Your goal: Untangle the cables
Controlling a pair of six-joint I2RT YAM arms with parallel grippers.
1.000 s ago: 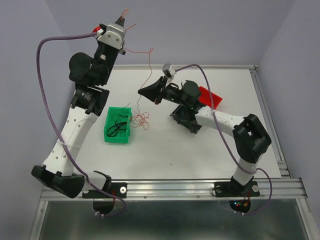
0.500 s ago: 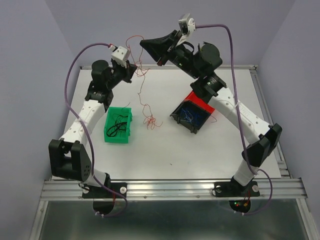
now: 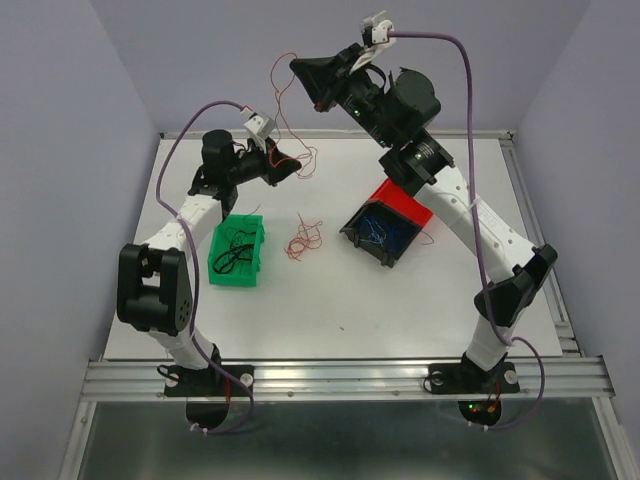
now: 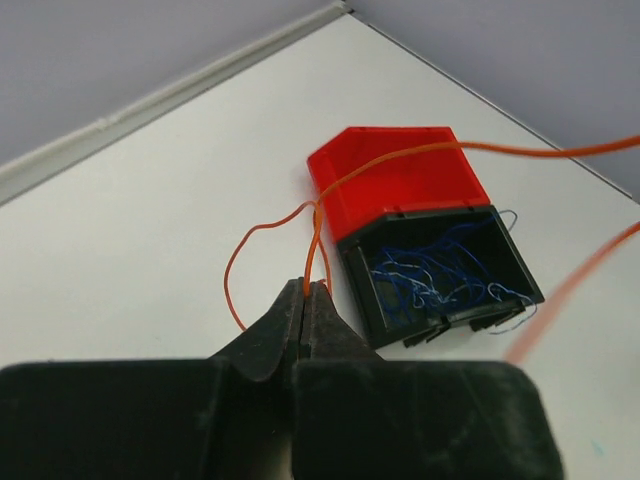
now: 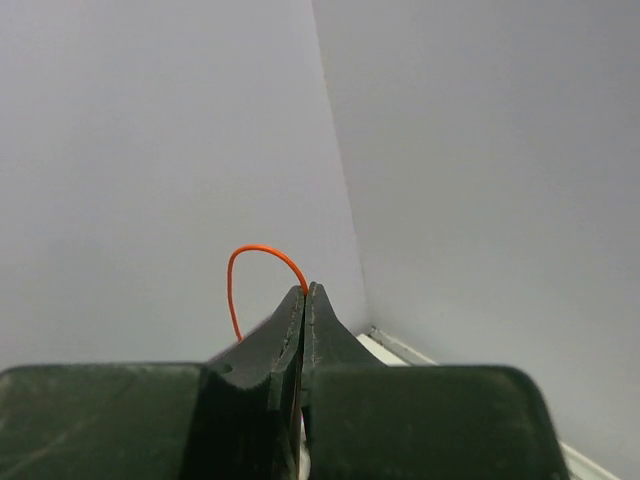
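Left tool [image 4: 305,290] and right tool [image 5: 304,290] each clamped on red cable [image 4: 316,245], ends cut off.

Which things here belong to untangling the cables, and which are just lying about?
Job in hand:
- red cable, pinched by the left gripper and right gripper
- red tangle, lying loose
- black cables
- blue cables

Just lying about:
- green bin, holding the black ones
- black bin, holding the blue ones
- red bin, behind it
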